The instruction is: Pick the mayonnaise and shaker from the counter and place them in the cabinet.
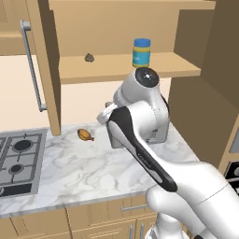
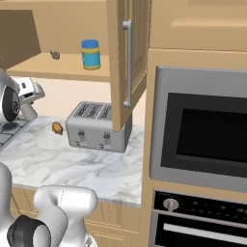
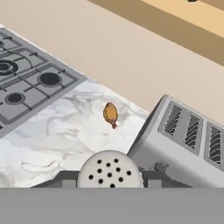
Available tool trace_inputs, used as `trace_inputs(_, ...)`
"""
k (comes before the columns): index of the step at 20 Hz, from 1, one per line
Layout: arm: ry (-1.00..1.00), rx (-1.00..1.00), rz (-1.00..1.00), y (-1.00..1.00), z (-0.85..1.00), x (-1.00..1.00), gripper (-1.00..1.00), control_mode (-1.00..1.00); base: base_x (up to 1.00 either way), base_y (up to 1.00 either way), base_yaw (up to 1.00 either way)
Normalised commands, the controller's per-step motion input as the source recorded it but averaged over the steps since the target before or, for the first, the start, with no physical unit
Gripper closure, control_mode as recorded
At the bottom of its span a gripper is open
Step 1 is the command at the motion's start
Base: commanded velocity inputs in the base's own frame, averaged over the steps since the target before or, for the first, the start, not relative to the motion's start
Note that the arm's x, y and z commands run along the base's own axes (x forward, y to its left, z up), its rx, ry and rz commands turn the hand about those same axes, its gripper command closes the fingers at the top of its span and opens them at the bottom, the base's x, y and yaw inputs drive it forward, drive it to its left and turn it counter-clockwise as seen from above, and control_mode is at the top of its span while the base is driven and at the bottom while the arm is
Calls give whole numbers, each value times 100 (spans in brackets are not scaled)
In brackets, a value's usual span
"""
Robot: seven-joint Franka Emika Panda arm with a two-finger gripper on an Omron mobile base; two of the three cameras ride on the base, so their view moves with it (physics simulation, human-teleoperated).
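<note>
The mayonnaise (image 1: 141, 52) stands upright on the shelf of the open cabinet (image 1: 121, 67), toward the shelf's right end in the left base view. At about nine o'clock from the jar on the same shelf, well apart from it, sits a small dark lump (image 1: 89, 57).

In the hand view the shaker (image 3: 109, 169) shows its pale, hole-dotted cap at six o'clock, sitting between the dark fingers (image 3: 59, 180) of the gripper (image 3: 109, 180), which is pinched onto it. The shaker is held above the surface (image 1: 84, 163), beside the toaster (image 2: 99, 126). In that same view the toaster lies at about four o'clock, with its slots facing up, and a small orange-brown piece of food (image 3: 110, 113) lies on the marble at twelve o'clock from the shaker. The stove (image 3: 30, 83) takes the ten o'clock part.

In the right base view the cabinet door (image 2: 126, 62) stands open with its long metal handle (image 2: 128, 63), and a built-in oven (image 2: 202, 130) sits at three o'clock.
</note>
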Motion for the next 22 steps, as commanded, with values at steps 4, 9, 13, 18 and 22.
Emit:
trace_inputs(4, -6, 0, -5, -38, 60, 0, 100, -100, 0, 0, 0)
trace_inputs(9, -8, 0, -3, -26, 51, 0, 100, -100, 0, 0, 0)
trace_inputs(13, -9, 0, -5, -18, 47, 0, 100, -100, 0, 0, 0)
trace_inputs(18, -9, 0, -6, -11, 44, 3, 100, -100, 0, 0, 0)
trace_inputs(22, -6, 1, -6, -9, 28, 18, 100, -100, 0, 0, 0)
